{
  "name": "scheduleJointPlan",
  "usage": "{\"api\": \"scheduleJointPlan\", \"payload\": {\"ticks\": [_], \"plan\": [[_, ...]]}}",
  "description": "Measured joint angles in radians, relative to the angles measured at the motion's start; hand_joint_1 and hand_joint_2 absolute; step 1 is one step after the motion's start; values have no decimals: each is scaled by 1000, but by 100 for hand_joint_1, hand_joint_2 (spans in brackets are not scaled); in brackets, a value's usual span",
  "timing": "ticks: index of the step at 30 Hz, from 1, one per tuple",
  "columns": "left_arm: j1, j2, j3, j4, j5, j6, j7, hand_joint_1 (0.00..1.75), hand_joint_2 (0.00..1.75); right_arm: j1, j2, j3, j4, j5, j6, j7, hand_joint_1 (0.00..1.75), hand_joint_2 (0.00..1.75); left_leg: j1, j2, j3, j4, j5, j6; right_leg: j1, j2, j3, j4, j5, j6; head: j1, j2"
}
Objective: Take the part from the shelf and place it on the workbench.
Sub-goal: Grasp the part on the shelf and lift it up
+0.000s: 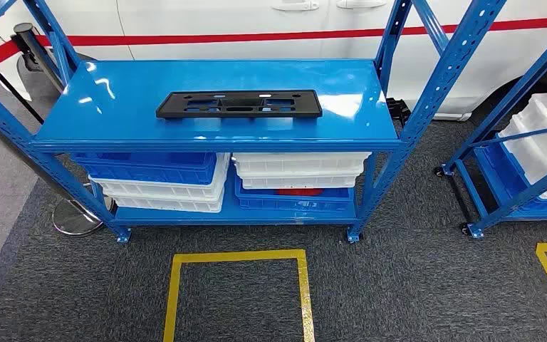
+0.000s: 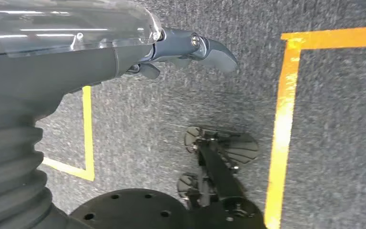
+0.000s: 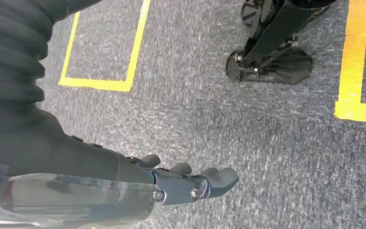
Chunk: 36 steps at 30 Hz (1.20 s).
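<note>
A long flat black plastic part [image 1: 239, 104] with cut-out openings lies across the middle of the blue shelf's top board [image 1: 114, 107] in the head view. My left hand [image 2: 190, 50] hangs over grey carpet in the left wrist view, fingers stretched out and holding nothing. My right hand [image 3: 190, 179] hangs the same way in the right wrist view, fingers extended and empty. Both hands are far from the part.
White and blue bins [image 1: 171, 178] are stacked on the shelf's lower level. A second blue rack [image 1: 527, 157] with white bins stands at the right. Yellow tape squares [image 1: 236, 285] mark the carpet in front. A stanchion base [image 1: 75, 217] sits left of the shelf. A white vehicle [image 1: 256, 21] is behind.
</note>
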Motion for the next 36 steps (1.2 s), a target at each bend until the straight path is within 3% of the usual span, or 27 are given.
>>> {"api": "scheduleJointPlan", "payload": {"ticks": [1,2,4,12,16,18,20,21,22,23,25,27,30,32,35,36], "plan": [[-2,0,4,2,0,0,-3,0,0,-3,1,-10,2,13,1,-3,0,58,0,0,0,0,0,0,0,0,0,0,0,0,0,0],[-4,0,9,4,0,0,-7,0,0,-6,3,-20,4,27,3,-7,0,87,0,0,0,0,0,0,0,0,0,0,0,0,0,0],[-12,0,29,13,-2,1,-24,0,0,-18,9,-62,13,83,12,-26,0,175,0,0,0,0,0,0,0,0,0,0,0,0,0,0],[-43,0,105,46,-15,0,-90,0,0,-104,55,-221,40,267,71,-172,0,175,-6,0,-2,7,-4,10,-10,-1,1,-3,2,8,0,0],[-57,-2,139,59,-22,-3,-120,0,0,-158,79,-284,46,342,105,-263,0,0,-5,-1,7,-15,6,30,-13,3,3,4,-7,23,0,0],[-63,-4,151,65,-27,-4,-133,0,0,-173,87,-294,41,361,124,-306,0,0,0,-2,17,-31,14,40,-13,17,-36,87,-54,23,2,0],[-69,-4,160,70,-30,-5,-142,0,0,-177,91,-278,24,351,142,-340,0,0,-1,-7,19,-31,13,44,-12,24,-112,224,-108,24,2,0],[-71,-4,165,72,-31,-5,-145,0,0,-177,91,-266,11,336,150,-354,0,0,-1,-11,20,-30,10,44,-12,25,-142,270,-114,25,2,0],[-72,-5,168,74,-32,-5,-148,0,0,-176,92,-253,-5,318,155,-365,0,0,-1,-15,23,-29,7,43,-12,26,-155,278,-98,26,2,0],[-73,-5,172,75,-33,-6,-149,0,0,-177,91,-242,-24,300,159,-374,0,0,-1,-19,27,-27,3,41,-12,26,-149,252,-67,25,2,0],[-73,-6,176,78,-34,-6,-153,0,0,-178,90,-218,-73,261,171,-390,0,0,-2,-25,37,-20,-10,32,-12,29,-97,121,15,21,3,0],[-75,-8,180,79,-36,-8,-157,0,0,-180,89,-190,-129,223,184,-404,0,0,-5,-29,40,-11,-23,19,-9,34,-58,29,48,14,3,0],[-80,-8,191,82,-38,-8,-161,0,0,-181,90,-144,-214,172,204,-422,0,0,-5,-29,39,-11,-30,2,-8,34,-54,17,39,-1,3,0],[-81,-9,198,84,-39,-8,-164,0,0,-183,90,-110,-277,136,217,-434,0,0,-3,-19,26,27,-56,-8,-12,31,-47,10,38,-13,0,0],[-84,-10,205,86,-39,-9,-168,0,0,-184,89,-68,-367,87,239,-451,0,0,2,-7,-71,213,-136,-20,-11,22,-41,7,33,-23,-4,0],[-84,-10,208,87,-40,-9,-168,0,0,-184,89,-54,-396,72,247,-456,0,0,4,-6,-104,266,-147,-22,-10,20,-39,8,30,-24,-4,0]]}}
